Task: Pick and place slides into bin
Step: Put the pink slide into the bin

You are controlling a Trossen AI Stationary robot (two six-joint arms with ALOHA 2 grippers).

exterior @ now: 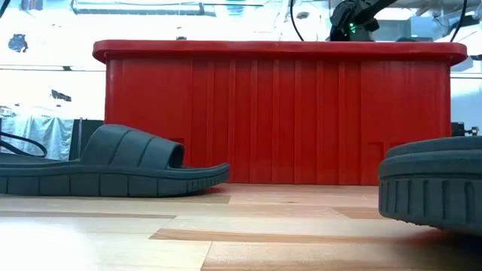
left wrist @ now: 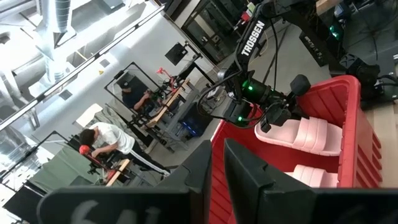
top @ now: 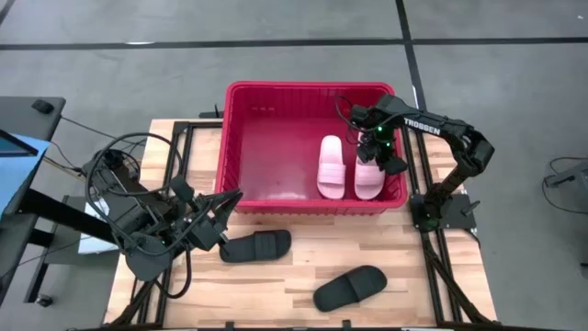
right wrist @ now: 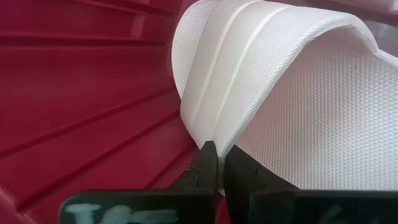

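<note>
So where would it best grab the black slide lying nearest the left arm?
Probably by the wide strap of that black slide, coming from above. It lies flat and upright on the table, and the low view shows its strap arching clear of the sole, so one finger can slip underneath.

A light wooden table (top: 303,262) of butcher-block planks carries everything; the red bin (top: 241,147) stands directly on its far half, its long side facing the near edge; two black slides lie on the bare wood in front of the bin, apart from each other; one black slide (top: 255,246) lies just beside the bin's near wall toward the left; the other black slide (top: 349,287) lies nearer the front edge, toward the right.
</note>
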